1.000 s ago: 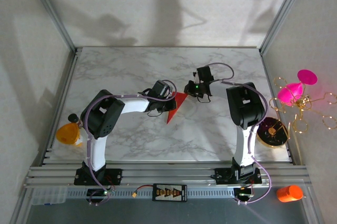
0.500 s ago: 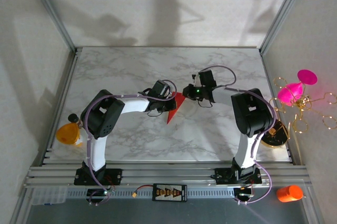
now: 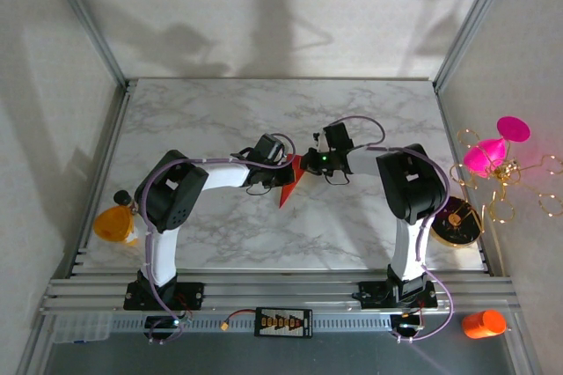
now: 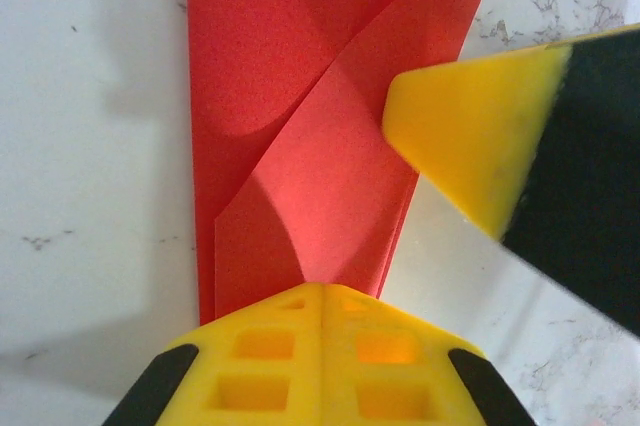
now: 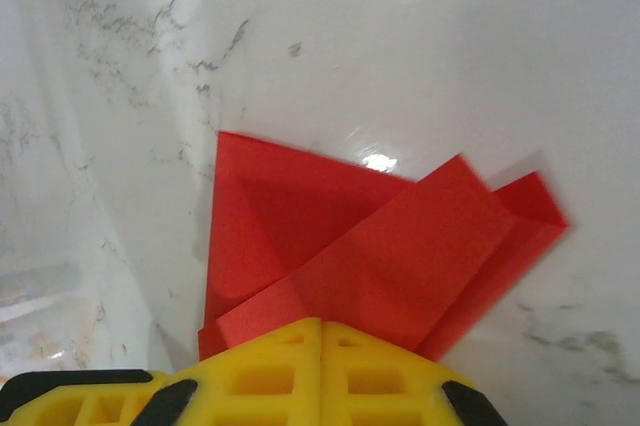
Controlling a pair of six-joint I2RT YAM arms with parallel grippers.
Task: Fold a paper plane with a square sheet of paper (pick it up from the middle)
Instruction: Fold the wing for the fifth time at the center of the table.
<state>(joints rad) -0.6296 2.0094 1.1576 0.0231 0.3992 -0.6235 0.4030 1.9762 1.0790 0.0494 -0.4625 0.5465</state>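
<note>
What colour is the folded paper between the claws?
Bright red; the paper shows best in the left wrist view.

Right of my marble table (image 3: 220,111) stands a magenta cone ornament (image 3: 497,148) amid gold wire; an orange bottle (image 3: 483,323) lies nearer me.

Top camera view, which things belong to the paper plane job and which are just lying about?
Job: folded red paper, left hand, right hand.
Lying about: magenta cone ornament, orange bottle, yellow-orange object, round dark disc.
</note>
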